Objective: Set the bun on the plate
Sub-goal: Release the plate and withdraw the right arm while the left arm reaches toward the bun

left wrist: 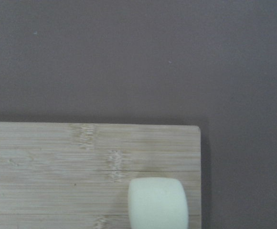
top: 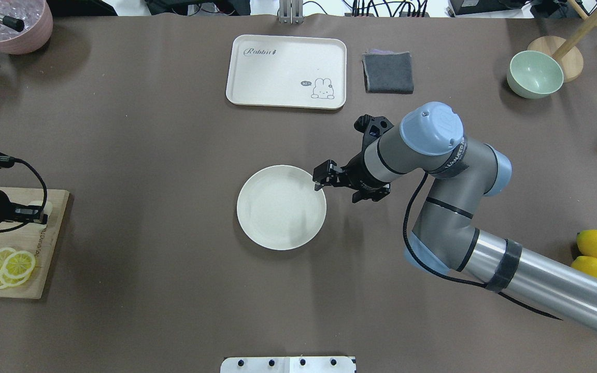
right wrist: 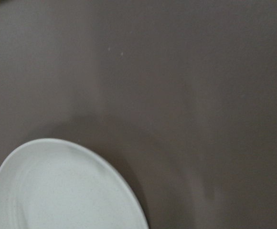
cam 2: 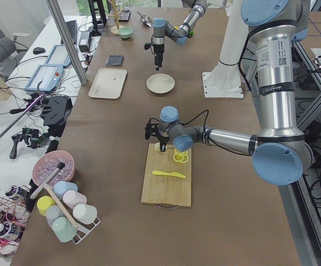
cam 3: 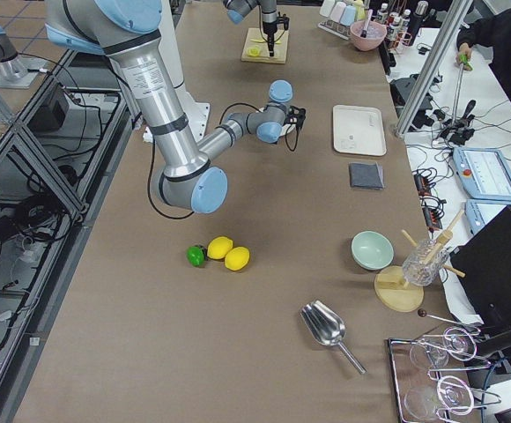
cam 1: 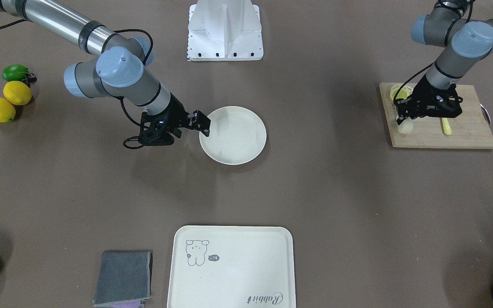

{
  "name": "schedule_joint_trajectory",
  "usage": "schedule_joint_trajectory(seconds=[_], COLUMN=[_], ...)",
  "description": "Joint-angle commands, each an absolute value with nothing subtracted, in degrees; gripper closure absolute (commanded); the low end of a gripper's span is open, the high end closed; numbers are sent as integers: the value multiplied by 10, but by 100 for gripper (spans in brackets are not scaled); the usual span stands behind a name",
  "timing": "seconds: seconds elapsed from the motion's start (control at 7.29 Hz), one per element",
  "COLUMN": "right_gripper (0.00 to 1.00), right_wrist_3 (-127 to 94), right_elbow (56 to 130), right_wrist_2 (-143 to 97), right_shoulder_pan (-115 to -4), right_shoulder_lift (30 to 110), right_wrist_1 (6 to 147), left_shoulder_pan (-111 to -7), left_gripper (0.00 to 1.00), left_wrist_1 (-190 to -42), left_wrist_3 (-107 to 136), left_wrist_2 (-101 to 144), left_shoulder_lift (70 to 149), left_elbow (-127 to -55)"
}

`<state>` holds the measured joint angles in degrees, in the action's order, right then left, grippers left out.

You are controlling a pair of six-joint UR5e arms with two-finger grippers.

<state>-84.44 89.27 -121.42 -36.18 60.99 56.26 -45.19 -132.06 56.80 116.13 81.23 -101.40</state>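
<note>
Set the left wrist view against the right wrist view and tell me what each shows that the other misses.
Only the left wrist view: the bun sitting near the corner of a wooden cutting board. Only the right wrist view: part of the plate, bare where visible. Both: the brown table cover.

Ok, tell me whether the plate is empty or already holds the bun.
Empty. The plate shows only its bare surface in both table views; the bun sits apart on the wooden board.
</note>
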Motion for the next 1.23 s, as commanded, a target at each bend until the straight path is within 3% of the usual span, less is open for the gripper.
schedule_joint_trajectory(seconds=[0.0, 0.41, 0.82, 1.1], right_gripper=[1, 1, 1, 1], right_wrist_3=[-764, -582, -403, -324], right_elbow=[914, 918, 910, 910], right_wrist_2=[-1270, -1328, -1334, -1335], right_shoulder_pan=[-449, -554, -638, -671], right_shoulder_lift=[661, 761, 832, 880], right_wrist_1=[567, 576, 627, 628], left_shoulder_pan=[-459, -464, -361, -273], left_gripper=[81, 80, 80, 76], left_wrist_1=[-1282, -1169, -968, -921], left_wrist_3=[569, 621, 676, 728], left_wrist_2=[1189, 1195, 1075, 995], left_shoulder_lift=[836, 979, 1178, 1245], left_elbow=[-1061, -1078, -1075, -1057])
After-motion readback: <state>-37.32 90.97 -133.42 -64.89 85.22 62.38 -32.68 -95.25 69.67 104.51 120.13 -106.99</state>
